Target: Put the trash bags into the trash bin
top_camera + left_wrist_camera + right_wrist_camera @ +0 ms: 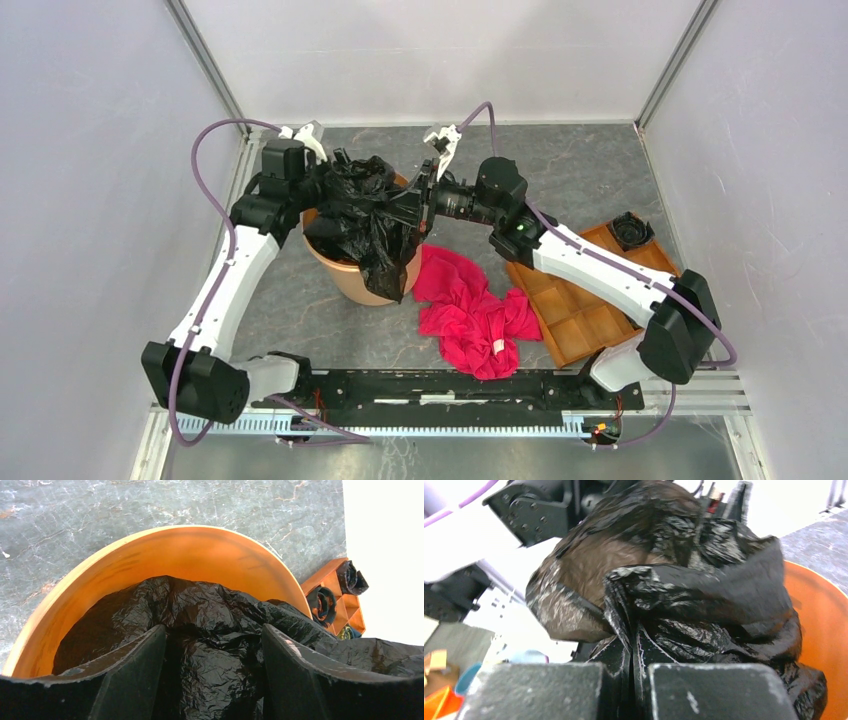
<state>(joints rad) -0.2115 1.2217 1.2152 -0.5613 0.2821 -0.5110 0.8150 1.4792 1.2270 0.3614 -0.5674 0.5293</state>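
The black trash bag (365,215) is draped over and into the orange-tan trash bin (345,275), with one flap hanging down the bin's front wall. My left gripper (214,630) is over the bin's far-left rim. Its jaws stand wide apart, with crinkled bag (200,605) bulging between them inside the bin (190,550). My right gripper (631,645) is at the bin's right rim, shut on a fold of the bag (704,595). The bin wall (824,630) shows to its right. In the top view the bag partly hides both grippers.
A red-pink cloth (475,310) lies crumpled on the table right of the bin. An orange-brown compartment tray (585,300) sits at the right with a black roll (632,230) in its far corner. The left wrist view shows the tray (350,612) with rolls in it.
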